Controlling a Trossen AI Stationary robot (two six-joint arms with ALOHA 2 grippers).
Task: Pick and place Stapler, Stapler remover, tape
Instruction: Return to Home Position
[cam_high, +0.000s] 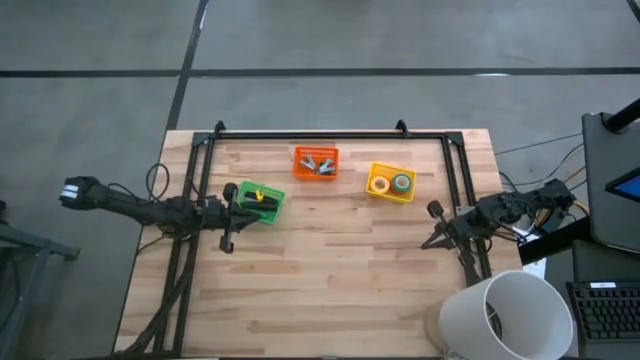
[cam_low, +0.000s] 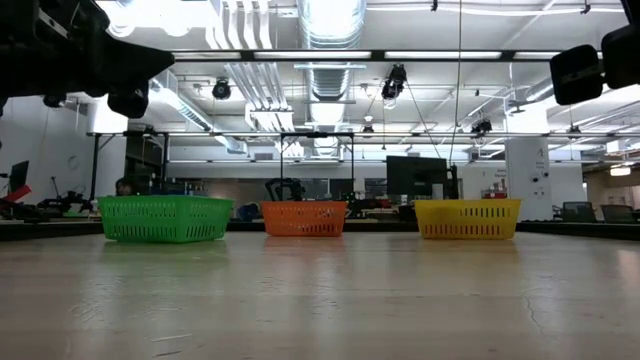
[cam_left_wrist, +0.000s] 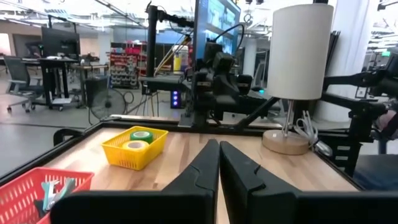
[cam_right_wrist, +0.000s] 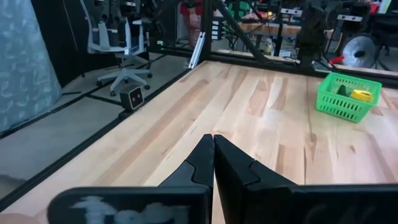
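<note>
Left gripper (cam_left_wrist: 219, 146): fingers pressed together, empty, at 9 o'clock, just beside the green basket (cam_high: 272, 212). Right gripper (cam_right_wrist: 213, 138): same state, at 3 o'clock. The low view shows only the basket walls. The high view shows the tape rolls (cam_high: 379, 184) in the yellow basket (cam_high: 392, 198) at 1 o'clock, and the staple removers (cam_high: 317, 164) in the orange basket (cam_high: 316, 150) at 12 o'clock. Lamp (cam_high: 505, 315) at 5 o'clock.

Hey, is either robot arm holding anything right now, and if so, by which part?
Nothing is held. The left end effector and the right end effector are both shut, with nothing caught in either one.
</note>
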